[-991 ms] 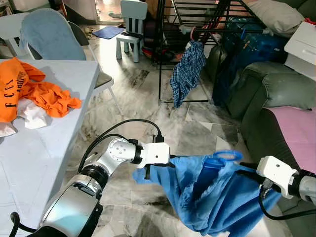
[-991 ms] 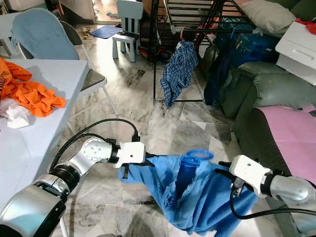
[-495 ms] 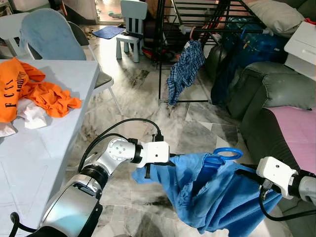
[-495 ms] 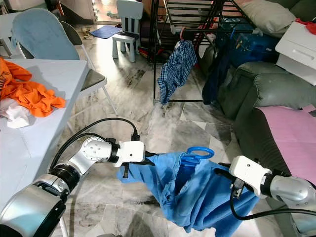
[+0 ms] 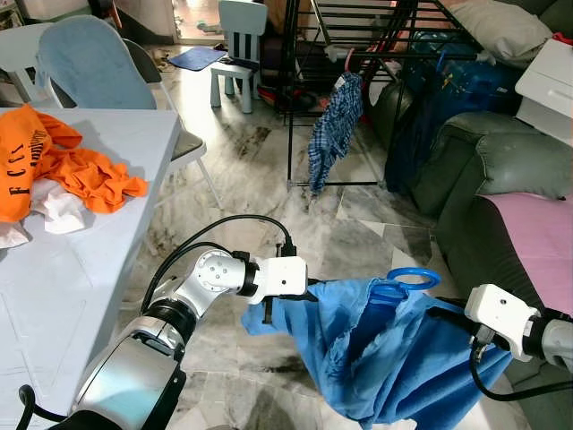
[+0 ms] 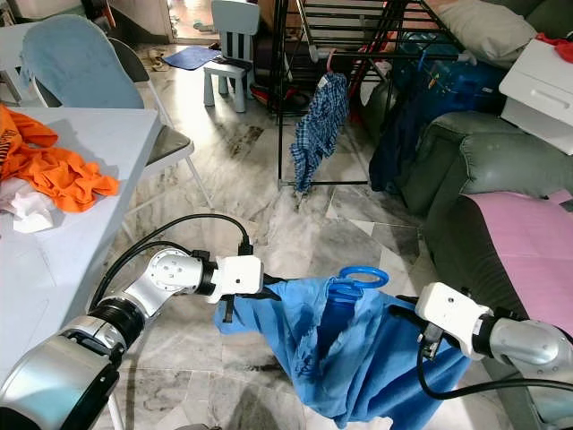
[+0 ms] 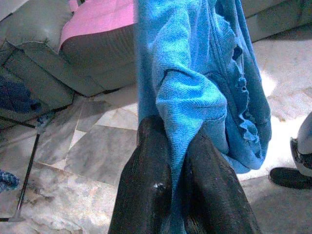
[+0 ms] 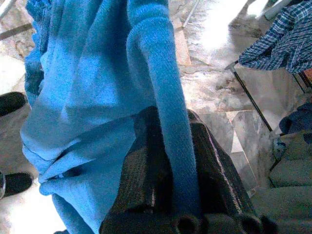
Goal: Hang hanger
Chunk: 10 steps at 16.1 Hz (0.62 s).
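Left gripper: my jaws are clamped on a fold of the blue garment; in the left wrist view the cloth runs up between the two black fingers.
Right gripper: jaws pinched together on a rolled edge of the same garment, out toward the sofa side.
Hanger: its blue hook pokes out of the top of the garment, between my two grippers, nearer the right one; the rest sits inside the cloth, so I cannot tell how well it is seated.
Garment: held low over the marble floor, sagging in the middle, its lowest folds close to the floor.
Drying rack: ahead of me and well apart; a checked shirt already hangs from it.
Step in hand, as I judge it: carry the load to the rack and hook it on a rail.
How I would do it well: keep both grips firm and the span taut so the hook stays upright, lift before walking so nothing drags, and aim for a rail beside the checked shirt.
Risk: slack between the grips could tip the hook sideways.
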{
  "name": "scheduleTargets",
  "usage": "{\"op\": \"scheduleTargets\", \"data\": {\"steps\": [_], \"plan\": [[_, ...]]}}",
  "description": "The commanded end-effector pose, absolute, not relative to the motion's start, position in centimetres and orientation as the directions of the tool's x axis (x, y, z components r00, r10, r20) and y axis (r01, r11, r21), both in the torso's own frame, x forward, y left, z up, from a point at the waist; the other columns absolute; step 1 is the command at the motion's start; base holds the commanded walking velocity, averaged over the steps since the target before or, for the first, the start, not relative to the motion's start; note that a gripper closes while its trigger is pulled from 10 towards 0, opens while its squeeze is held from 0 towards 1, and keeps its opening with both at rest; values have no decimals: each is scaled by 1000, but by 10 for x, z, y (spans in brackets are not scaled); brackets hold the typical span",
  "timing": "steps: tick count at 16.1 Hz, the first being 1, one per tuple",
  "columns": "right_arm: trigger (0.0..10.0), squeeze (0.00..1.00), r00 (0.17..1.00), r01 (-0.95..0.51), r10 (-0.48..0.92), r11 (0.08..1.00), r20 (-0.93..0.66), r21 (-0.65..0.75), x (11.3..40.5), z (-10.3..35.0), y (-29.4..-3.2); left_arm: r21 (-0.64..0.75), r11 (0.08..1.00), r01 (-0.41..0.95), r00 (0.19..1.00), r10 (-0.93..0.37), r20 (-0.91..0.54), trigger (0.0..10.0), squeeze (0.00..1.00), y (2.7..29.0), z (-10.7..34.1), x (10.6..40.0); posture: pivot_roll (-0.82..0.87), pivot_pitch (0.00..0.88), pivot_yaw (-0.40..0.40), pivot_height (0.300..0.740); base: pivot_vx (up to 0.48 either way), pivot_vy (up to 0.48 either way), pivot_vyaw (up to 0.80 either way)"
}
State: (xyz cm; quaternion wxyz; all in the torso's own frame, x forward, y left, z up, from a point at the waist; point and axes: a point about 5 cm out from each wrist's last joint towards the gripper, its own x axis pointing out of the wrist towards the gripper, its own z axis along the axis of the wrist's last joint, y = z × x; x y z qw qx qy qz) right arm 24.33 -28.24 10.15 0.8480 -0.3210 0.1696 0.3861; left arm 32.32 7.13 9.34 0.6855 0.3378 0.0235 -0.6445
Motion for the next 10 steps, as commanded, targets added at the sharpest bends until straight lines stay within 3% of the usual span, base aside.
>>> {"op": "scheduleTargets", "data": {"steps": [1, 2, 3, 4, 6, 7, 8, 9, 10], "plan": [[0, 0, 667, -744, 542, 507, -511, -435, 247, 108, -283, 464, -74, 883, 158, -883, -441, 0, 0, 65, 102, 325, 10, 0, -54, 740, 0, 0, 0], [0, 0, 668, -744, 549, 509, -503, -433, 248, 109, -283, 464, -74, 883, 158, -884, -441, 0, 0, 65, 102, 325, 10, 0, -54, 740, 0, 0, 0], [10000, 0, 609, -786, 632, 564, -480, -255, 242, 108, -274, 463, -64, 884, 166, -883, -440, 0, 0, 62, 101, 325, 9, 0, -59, 740, 0, 0, 0], [10000, 0, 579, -802, 671, 572, -463, -173, 240, 107, -268, 464, -59, 884, 172, -882, -439, 0, 0, 60, 101, 325, 10, 0, -59, 740, 0, 0, 0], [9490, 0, 574, -806, 677, 568, -460, -169, 241, 106, -266, 468, -53, 882, 179, -882, -436, 0, 0, 60, 101, 326, 10, 0, -59, 740, 0, 0, 0], [10000, 0, 575, -805, 676, 568, -462, -170, 241, 104, -265, 469, -50, 882, 182, -880, -438, 0, 0, 60, 101, 326, 13, 0, -58, 740, 0, 0, 0], [7333, 0, 571, -806, 677, 571, -465, -158, 241, 104, -264, 470, -46, 881, 190, -877, -441, 0, 0, 61, 101, 327, 14, 0, -55, 740, 0, 0, 0], [2588, 0, 568, -806, 678, 574, -466, -147, 241, 104, -263, 471, -44, 881, 193, -875, -443, 0, 0, 62, 101, 327, 14, 0, -54, 740, 0, 0, 0], [0, 0, 567, -806, 680, 575, -466, -141, 240, 104, -263, 472, -44, 881, 194, -875, -444, 0, 0, 62, 101, 327, 14, 0, -54, 740, 0, 0, 0]]}}
